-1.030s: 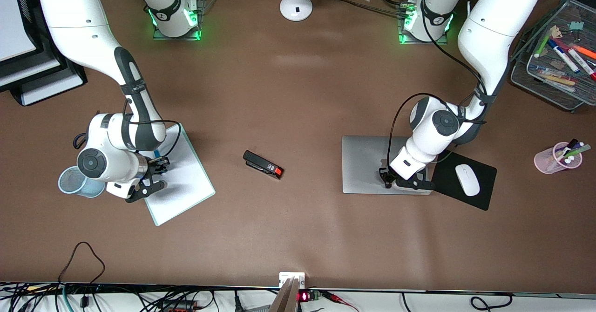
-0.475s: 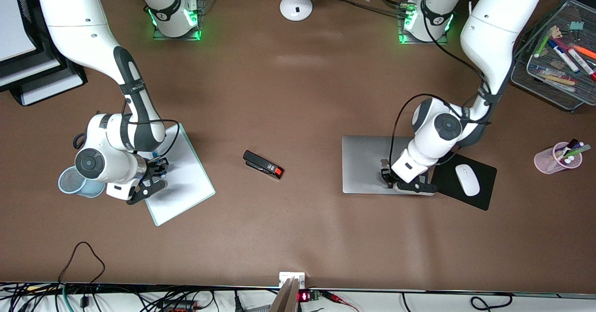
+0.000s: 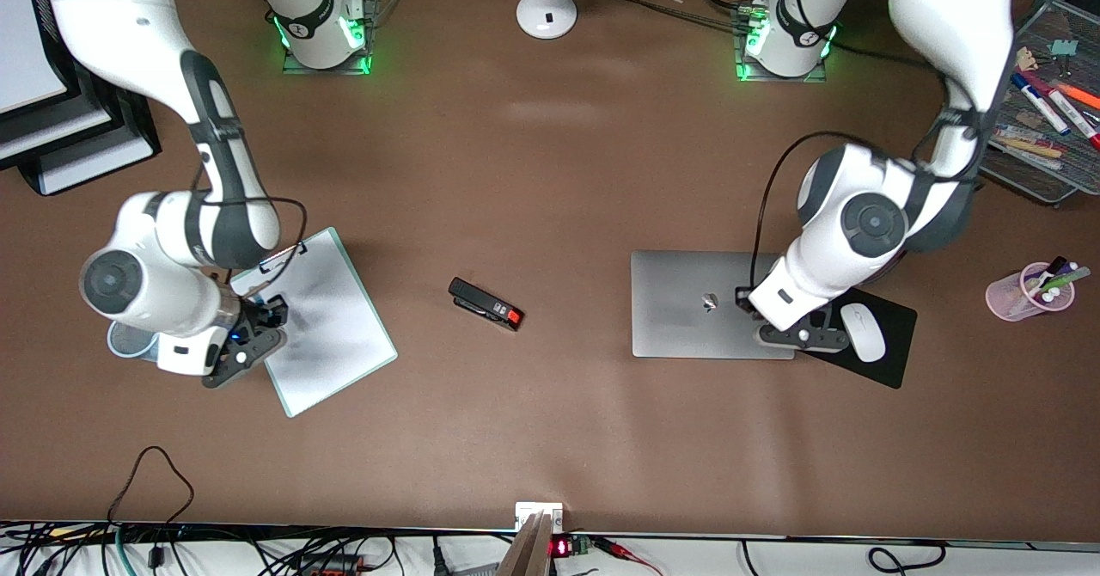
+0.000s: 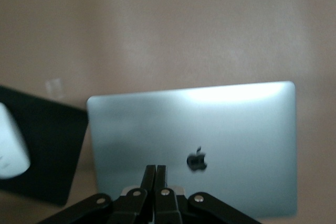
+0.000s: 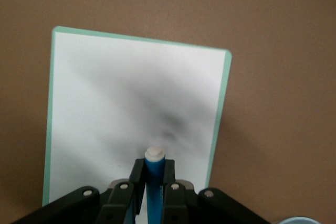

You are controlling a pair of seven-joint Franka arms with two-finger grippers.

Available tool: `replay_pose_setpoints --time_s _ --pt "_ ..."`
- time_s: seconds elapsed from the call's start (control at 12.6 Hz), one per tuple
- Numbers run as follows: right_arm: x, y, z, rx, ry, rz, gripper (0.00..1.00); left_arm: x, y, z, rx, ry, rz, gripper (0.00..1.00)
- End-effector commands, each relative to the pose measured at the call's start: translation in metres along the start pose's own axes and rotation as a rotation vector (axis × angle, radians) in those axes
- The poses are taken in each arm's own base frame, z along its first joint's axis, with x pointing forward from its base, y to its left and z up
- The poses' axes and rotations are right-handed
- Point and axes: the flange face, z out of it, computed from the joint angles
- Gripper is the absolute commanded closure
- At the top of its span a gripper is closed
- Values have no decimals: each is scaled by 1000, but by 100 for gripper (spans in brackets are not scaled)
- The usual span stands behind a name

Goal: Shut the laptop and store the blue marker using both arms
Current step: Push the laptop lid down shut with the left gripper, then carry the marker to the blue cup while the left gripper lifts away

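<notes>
The silver laptop point(image 3: 679, 318) lies closed on the table, its dark logo up. My left gripper point(image 3: 744, 296) hovers over the lid beside that logo, fingers shut on nothing; the left wrist view shows the pressed-together gripper point(image 4: 156, 174) above the laptop lid point(image 4: 236, 129). My right gripper point(image 3: 271, 311) hangs over the edge of the white clipboard point(image 3: 335, 335) and is shut on the blue marker point(image 5: 155, 182), white end pointing out past the fingertips. A light-blue mesh cup point(image 3: 129, 346) stands beside the clipboard, mostly hidden under the right arm.
A black stapler point(image 3: 485, 303) lies mid-table. A white mouse point(image 3: 862, 333) sits on a black pad point(image 3: 885, 365) beside the laptop. A pink pen cup point(image 3: 1027, 294) and a wire tray point(image 3: 1023, 168) stand at the left arm's end, paper trays point(image 3: 51, 142) at the right arm's.
The left gripper rose off the lid and shifted toward the mouse pad, uncovering the logo. The right arm lifted with the marker and moved toward the mesh cup.
</notes>
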Motion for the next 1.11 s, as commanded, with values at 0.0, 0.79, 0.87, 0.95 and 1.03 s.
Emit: replay_pose_setpoints --time_s 0.0,0.79,0.87,0.95,1.03 --pt "-20 8 -48 23 22 -93 94 -7 1 -45 46 -58 29 81" --pt "-87 64 -180 84 381 -491 94 -21 -5 -149 72 -86 122 0" --pt "-98 75 -177 90 427 -534 94 -26 -6 -159 78 -100 127 0" --pt "-109 84 -174 111 466 -572 94 -28 -7 -169 81 -109 125 0" --pt "-122 95 -169 125 512 -599 94 -31 -11 -180 86 -126 132 0"
